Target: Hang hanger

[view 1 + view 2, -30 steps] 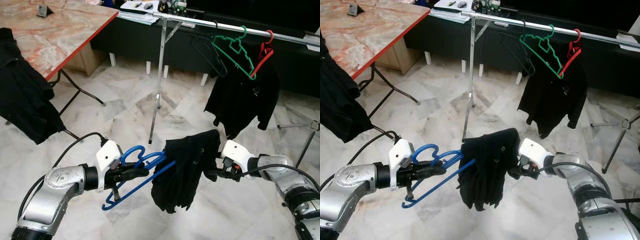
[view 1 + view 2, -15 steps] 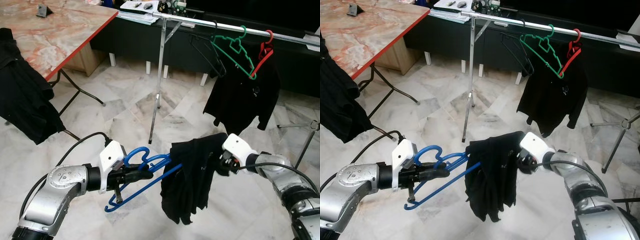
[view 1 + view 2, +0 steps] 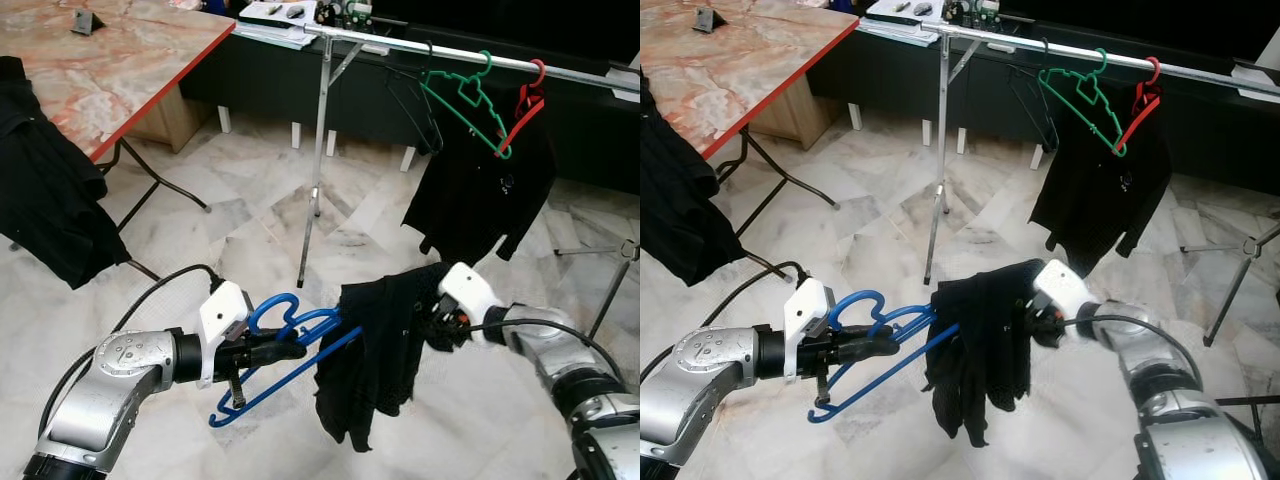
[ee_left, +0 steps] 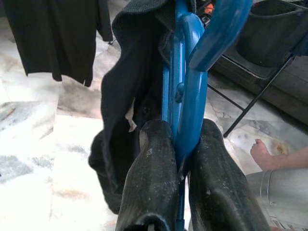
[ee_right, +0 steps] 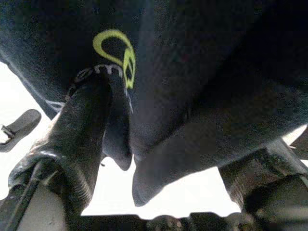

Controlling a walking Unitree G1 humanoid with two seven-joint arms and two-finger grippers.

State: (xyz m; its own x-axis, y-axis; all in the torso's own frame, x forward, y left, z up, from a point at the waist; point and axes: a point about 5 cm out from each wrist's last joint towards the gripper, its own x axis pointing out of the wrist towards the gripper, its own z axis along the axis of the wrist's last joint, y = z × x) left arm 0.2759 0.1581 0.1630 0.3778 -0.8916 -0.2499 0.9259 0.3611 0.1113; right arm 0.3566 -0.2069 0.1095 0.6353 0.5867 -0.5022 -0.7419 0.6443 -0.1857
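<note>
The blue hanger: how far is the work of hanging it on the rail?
Done: the left claw grips the blue hanger, and a black garment is draped over its far end. In hand: the right claw is open at that garment's edge. Left: the hanger is low, well short of the metal rail, where a green hanger and a red hanger hang.
</note>
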